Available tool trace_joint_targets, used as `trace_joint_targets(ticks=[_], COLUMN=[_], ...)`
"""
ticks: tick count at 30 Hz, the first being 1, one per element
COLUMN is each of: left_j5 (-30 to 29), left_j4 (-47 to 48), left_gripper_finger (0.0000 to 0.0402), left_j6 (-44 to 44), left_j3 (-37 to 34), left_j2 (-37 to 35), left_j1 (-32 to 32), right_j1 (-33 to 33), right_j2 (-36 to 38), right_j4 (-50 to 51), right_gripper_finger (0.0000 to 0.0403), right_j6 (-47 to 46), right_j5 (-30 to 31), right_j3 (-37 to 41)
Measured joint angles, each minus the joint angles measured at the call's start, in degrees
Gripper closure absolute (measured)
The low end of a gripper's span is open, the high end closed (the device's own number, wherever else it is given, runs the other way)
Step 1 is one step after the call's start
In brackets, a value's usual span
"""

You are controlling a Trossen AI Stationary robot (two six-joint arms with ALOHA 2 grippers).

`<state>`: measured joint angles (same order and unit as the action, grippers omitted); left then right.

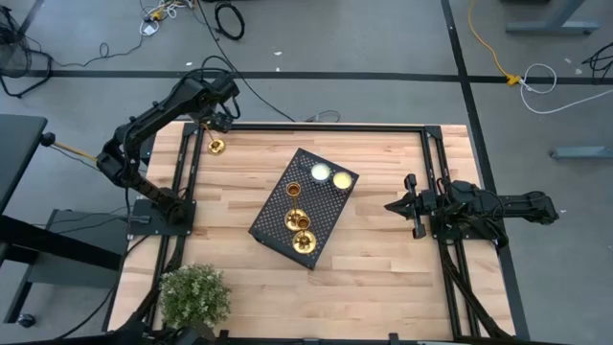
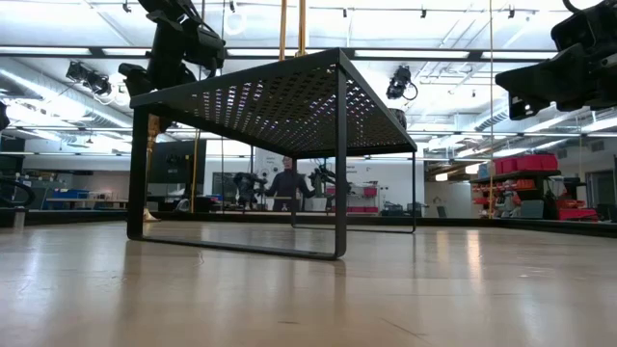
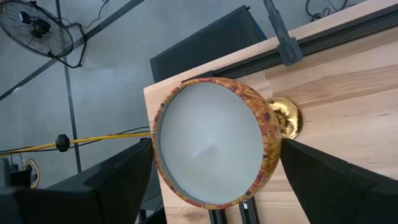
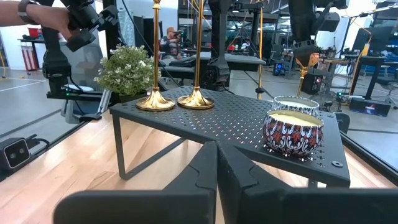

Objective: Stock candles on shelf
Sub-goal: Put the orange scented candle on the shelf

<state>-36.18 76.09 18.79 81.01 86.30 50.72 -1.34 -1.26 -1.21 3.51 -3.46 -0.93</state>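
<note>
Bright, even overhead light from ceiling strips leaves only soft shadows on the table (image 1: 383,259), a pale sheen lies on the wood close to the low camera, and the left wrist view's near tin (image 3: 211,140) looks softly blurred.

Bushy green plant (image 1: 195,293) at table's (image 1: 383,259) near-left corner; two patterned tins (image 4: 292,133) on black platform.

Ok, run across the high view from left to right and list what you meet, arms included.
Left arm's base → plant → left gripper above a gold candlestick → black shelf carrying candles → right gripper, shut → right arm.
</note>
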Motion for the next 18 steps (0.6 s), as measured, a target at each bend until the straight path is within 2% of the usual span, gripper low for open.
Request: trace_joint_targets(ticks=[18], left_j5=[0.0], left_j4=[0.0], left_gripper_finger=[0.0082], left_j6=[-0.1], left_j3=[0.0], left_j2=[0.0], left_j1=[0.0], right_j1=[0.0], right_j2=[0.0], right_j4=[0.0], right_gripper_finger=[0.0396], right_j6=[0.0], right_j5=[0.0], right_j3=[0.0])
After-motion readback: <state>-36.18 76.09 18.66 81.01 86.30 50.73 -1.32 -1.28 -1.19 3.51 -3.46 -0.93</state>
